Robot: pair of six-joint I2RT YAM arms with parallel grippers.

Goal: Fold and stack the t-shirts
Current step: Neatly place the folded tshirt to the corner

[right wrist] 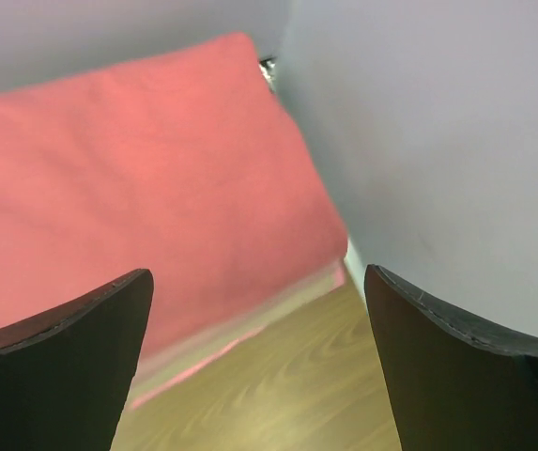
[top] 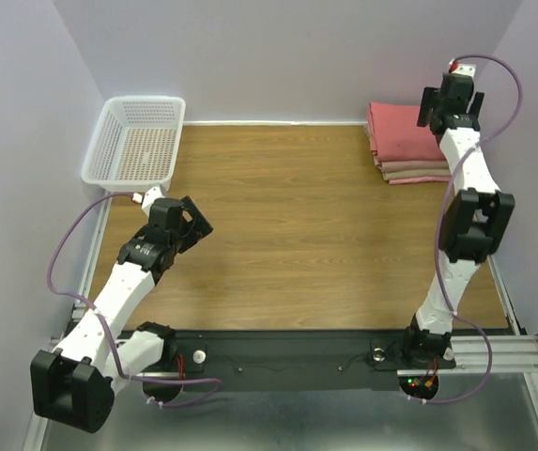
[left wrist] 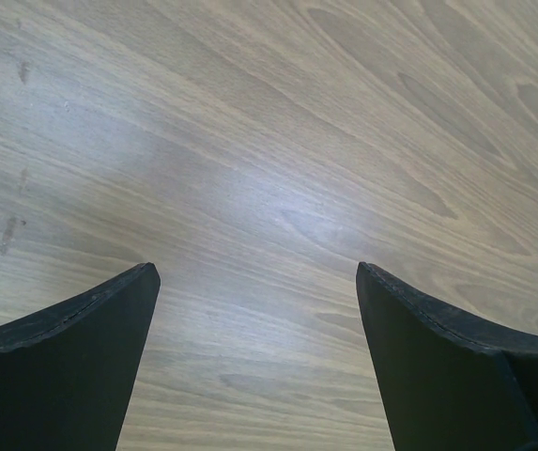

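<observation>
Left tool [left wrist: 254, 272] is hovering released over the worktop [top: 297, 225] near its left edge | right tool [right wrist: 259, 272] is hanging released above the t-shirts [top: 402, 141], lying folded and stacked in the far right corner | task is looking all but finished.

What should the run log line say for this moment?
t-shirts: folded stack, far right corner, coral-red on top | left gripper: open over table | right gripper: open, empty, above stack | basket: far left
</observation>
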